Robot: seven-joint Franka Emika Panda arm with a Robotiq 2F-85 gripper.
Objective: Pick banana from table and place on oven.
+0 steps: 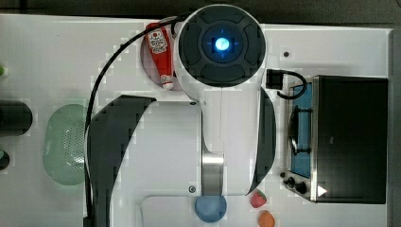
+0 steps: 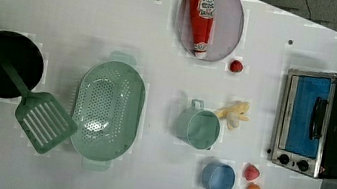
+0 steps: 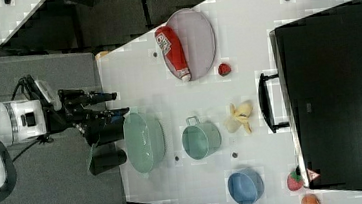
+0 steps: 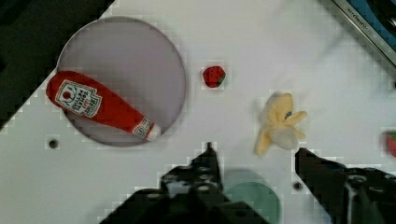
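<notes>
A: Black fingers, spread apart and gripping nothing: that is how the claw (image 4: 254,158) stands in the wrist view, hanging high above the white tabletop (image 4: 261,46) with its opening pointed down.

B: What sits nearest it?

A: Straight beneath, between the fingers, the mint-green pot (image 4: 250,198). Just beyond the fingertips lies the banana (image 4: 279,123), pale yellow and half peeled, flat on the tabletop, touched by nothing. In the left view the banana (image 2: 235,114) rests just beside that pot's rim, between the pot (image 2: 197,127) and the oven (image 2: 316,124).

B: So the pick hasn't begun.

A: I'd judge not. The fingers are spread ready for a descent, and the claw needs only a short shift toward the fruit before lowering.

B: And farther out?

A: A strawberry (image 4: 214,76) past the banana, then the grey plate (image 4: 140,51) carrying the ketchup bottle (image 4: 100,106). The oven's (image 3: 339,92) black top is flat and bare, a fair landing spot. Its door seems shut, though I can't be certain from these angles.

B: Any risk?

A: The pot stands so close to the banana that a finger could clip its rim on the way down.
</notes>
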